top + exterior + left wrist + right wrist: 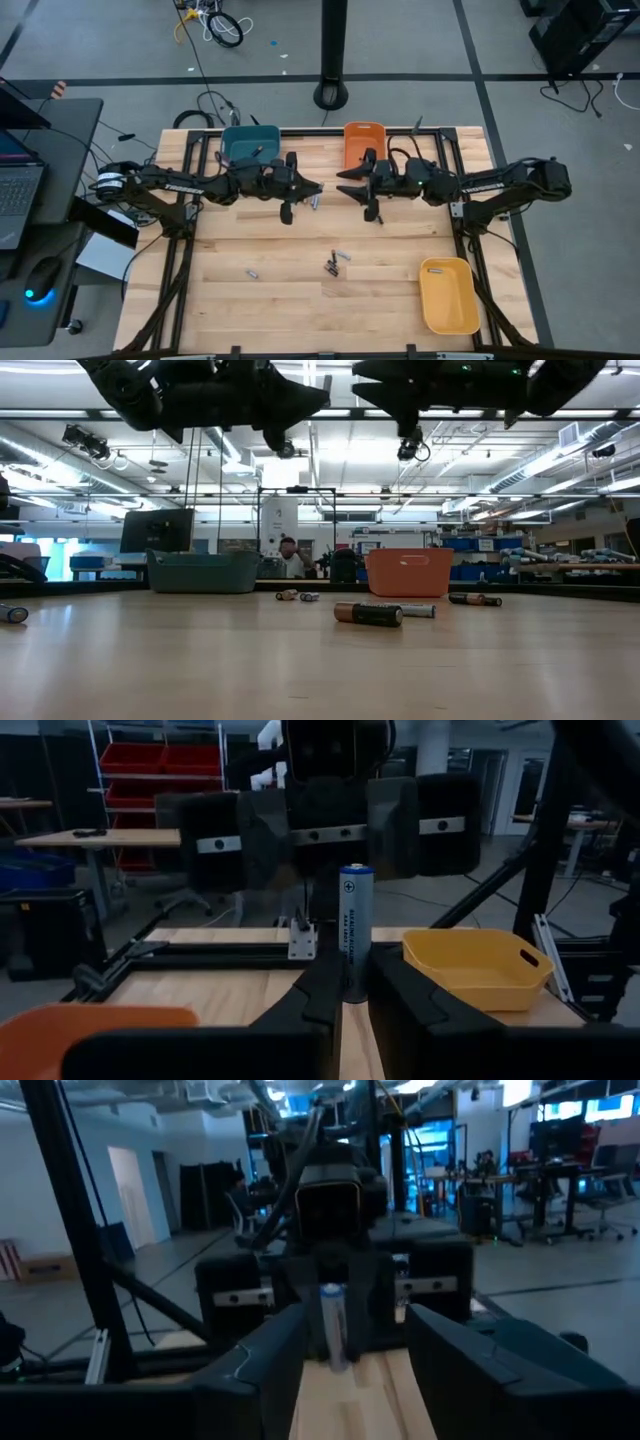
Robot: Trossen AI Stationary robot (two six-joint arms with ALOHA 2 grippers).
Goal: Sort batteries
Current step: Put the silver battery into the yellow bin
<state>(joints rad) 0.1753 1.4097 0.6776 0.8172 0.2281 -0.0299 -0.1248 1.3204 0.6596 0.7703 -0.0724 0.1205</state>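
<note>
High view: both arms meet over the far half of the table (pixel 300 300), between the teal bin (pixel 250 145) and the orange bin (pixel 364 145). The left gripper (pixel 312 192) and right gripper (pixel 345 190) face each other, tips nearly touching. Loose batteries (pixel 336 262) lie nearer the front than the orange bin, one more (pixel 253 271) further left, and a few (pixel 314 202) just under the left gripper. A yellow bin (pixel 448 295) sits at the front right corner.

Low view: the batteries (pixel 368 613) lie on their sides in front of the orange bin (pixel 410 572); both arms hang overhead.

Left wrist view: the left gripper (pixel 349 992) is clamped on the lower end of an upright silver-blue battery (pixel 354 925), the right gripper facing it.

Right wrist view: the right gripper (pixel 350 1342) stands wide apart, gripping nothing; the battery (pixel 333 1325) shows beyond, held by the other arm.

The battery looks light, rigid and smooth, so likely to roll or slip; it is best pinched across the barrel, square to the pads, with the free upper end the place for a second hold
</note>
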